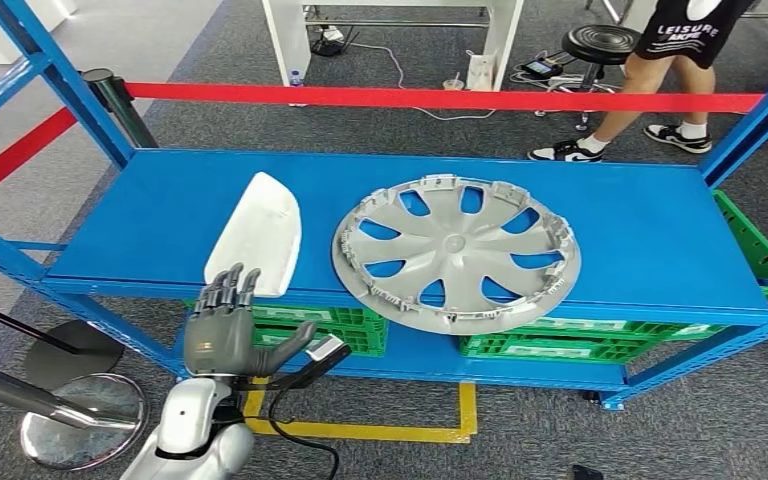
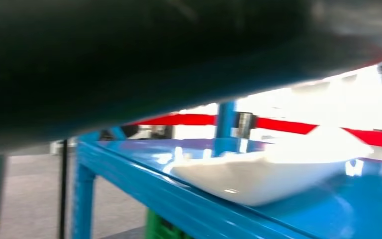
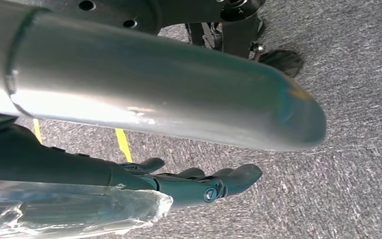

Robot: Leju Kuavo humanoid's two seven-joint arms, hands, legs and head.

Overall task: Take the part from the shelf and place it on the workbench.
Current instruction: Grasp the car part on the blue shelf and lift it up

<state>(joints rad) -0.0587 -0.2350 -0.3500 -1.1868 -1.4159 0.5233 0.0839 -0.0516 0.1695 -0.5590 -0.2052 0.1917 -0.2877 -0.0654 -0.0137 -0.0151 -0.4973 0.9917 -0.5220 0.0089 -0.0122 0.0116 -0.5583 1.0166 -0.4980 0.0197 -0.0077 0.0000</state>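
On the blue shelf (image 1: 160, 210), set on grey carpet before a red barrier tape (image 1: 440, 98), the white part (image 1: 256, 233) lies lengthwise front-to-back, its wide end overhanging the front edge beside the hubcap (image 1: 457, 251); the left hand (image 1: 228, 325) hovers just below, fingers released and spread; the right hand (image 3: 199, 184) hangs empty, fingers loose.

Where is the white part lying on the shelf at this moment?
In the head view, the white part lies on the blue shelf, left of the silver wheel cover, just beyond the left hand.
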